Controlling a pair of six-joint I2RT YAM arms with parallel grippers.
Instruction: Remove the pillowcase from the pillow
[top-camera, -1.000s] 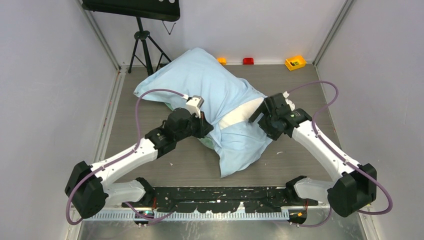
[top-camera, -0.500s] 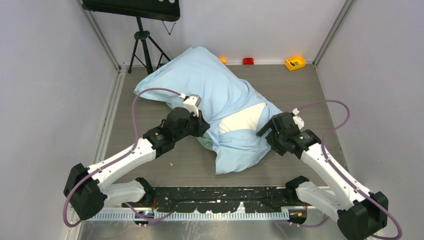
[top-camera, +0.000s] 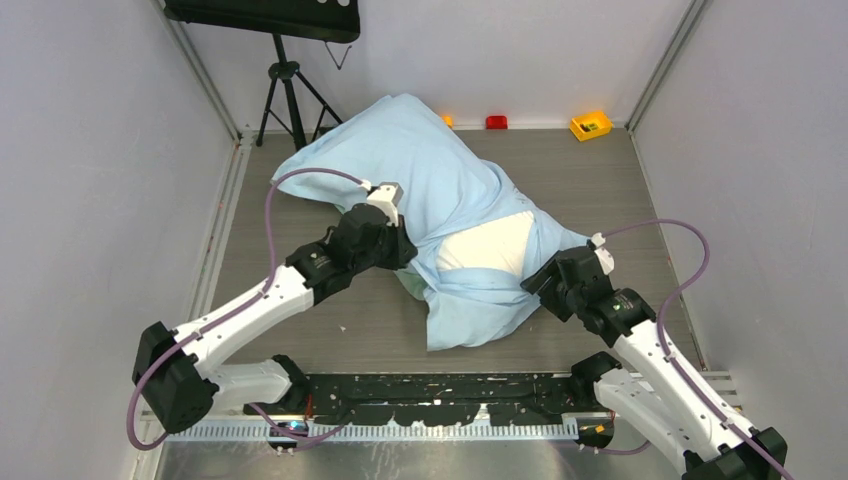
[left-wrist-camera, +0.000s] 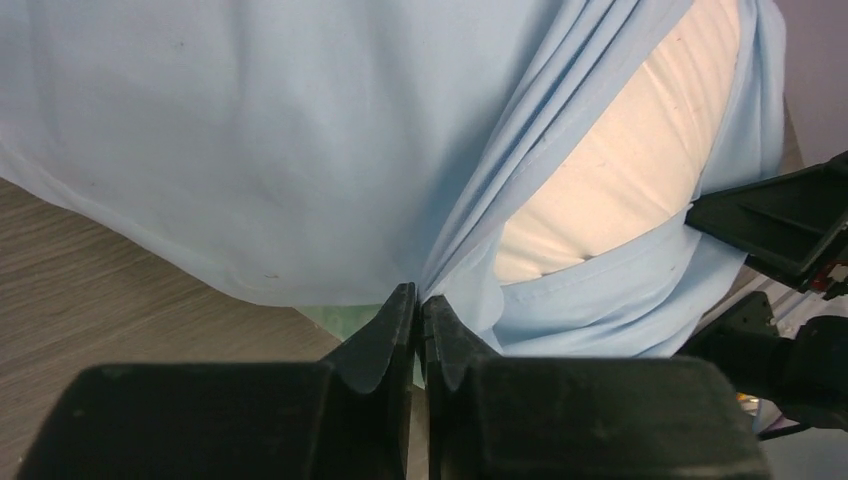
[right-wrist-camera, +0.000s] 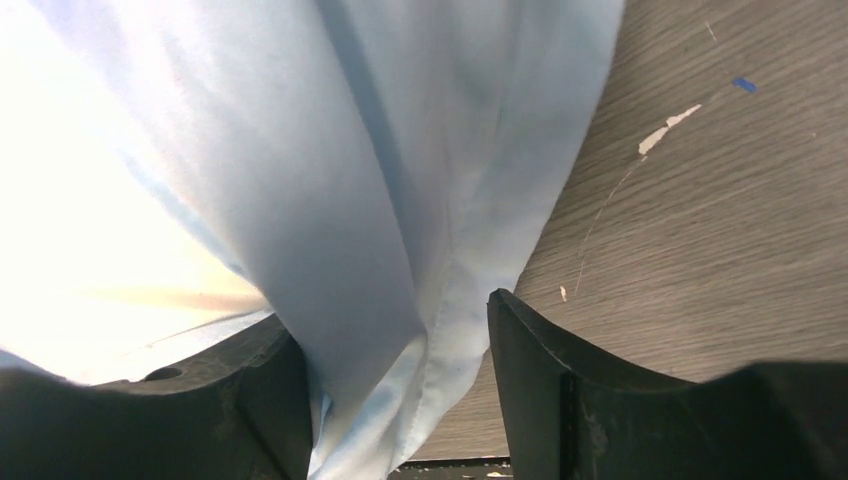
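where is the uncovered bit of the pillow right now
In the top view the pillow shows bare white just right of the table's centre, framed by the pillowcase, between the left tool and the right tool.

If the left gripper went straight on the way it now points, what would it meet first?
The pillowcase: the left gripper is shut on its fold, and blue cloth fills the way ahead. The pillow probably lies behind, though depth is unclear.
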